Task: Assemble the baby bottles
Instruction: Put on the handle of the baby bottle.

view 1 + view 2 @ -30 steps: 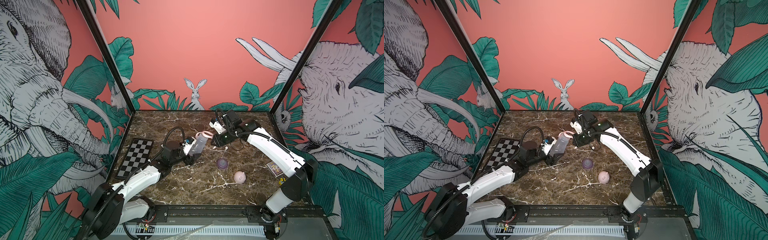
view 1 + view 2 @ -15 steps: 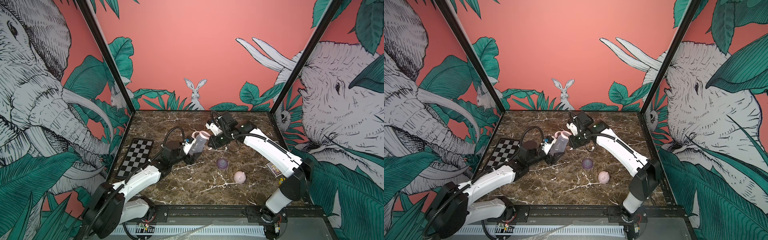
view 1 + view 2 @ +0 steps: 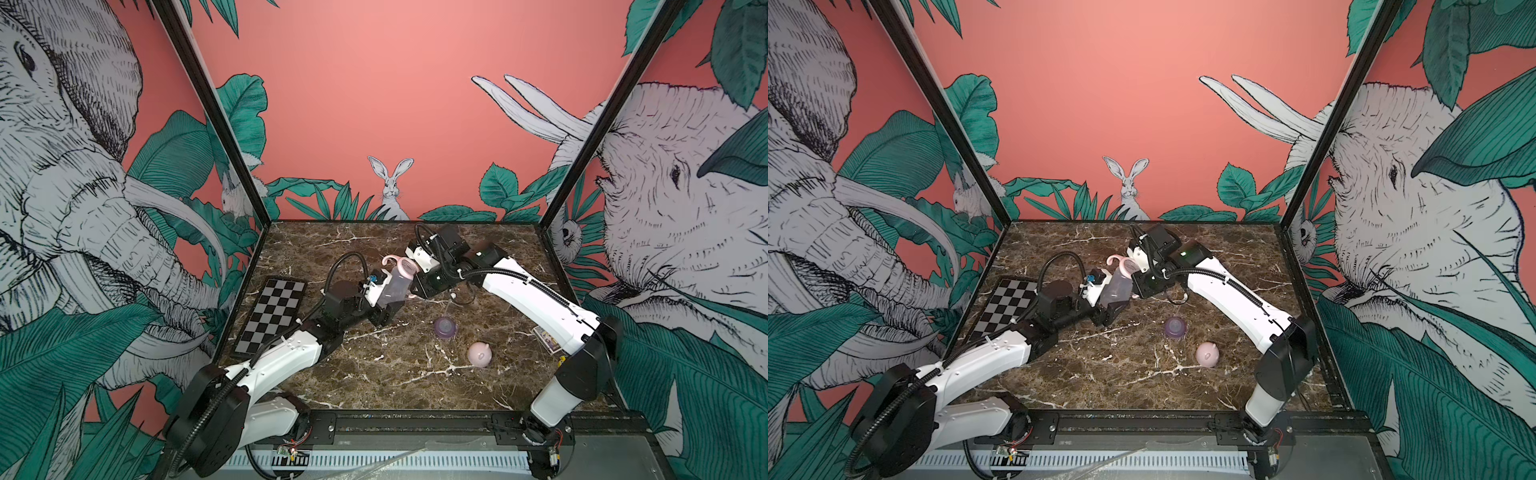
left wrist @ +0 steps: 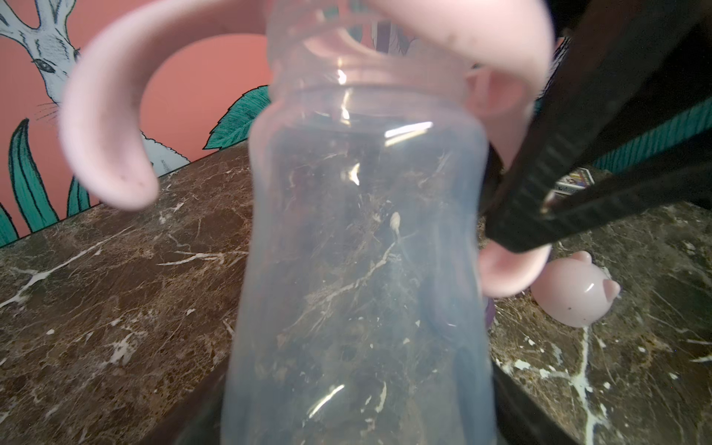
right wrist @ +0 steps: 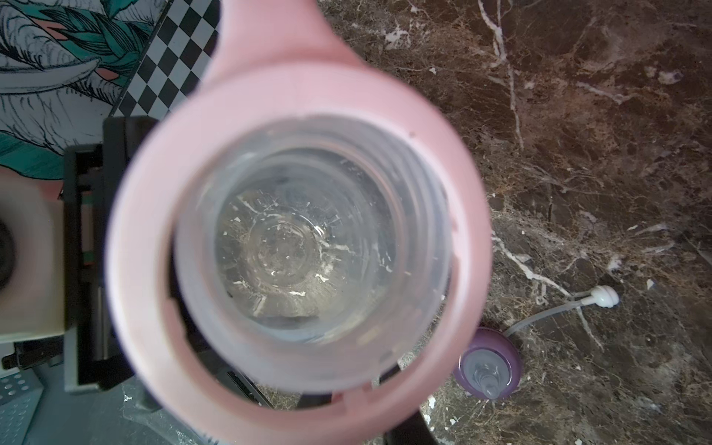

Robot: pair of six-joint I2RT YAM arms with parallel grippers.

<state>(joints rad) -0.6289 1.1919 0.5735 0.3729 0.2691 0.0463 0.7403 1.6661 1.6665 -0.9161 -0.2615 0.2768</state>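
Over the marble table (image 3: 374, 374), the left gripper (image 3: 388, 306) clamps the clear bottle body (image 3: 395, 284) (tilted, mouth toward the right gripper (image 3: 417, 291)). The right gripper pinches a handle of the pink ring (image 3: 401, 266) around the neck. The pink cap (image 3: 480, 354) and purple collar (image 3: 445, 328) lie nearer the right gripper, untouched.

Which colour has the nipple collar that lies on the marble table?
The nipple collar is purple. It shows best in the right wrist view.
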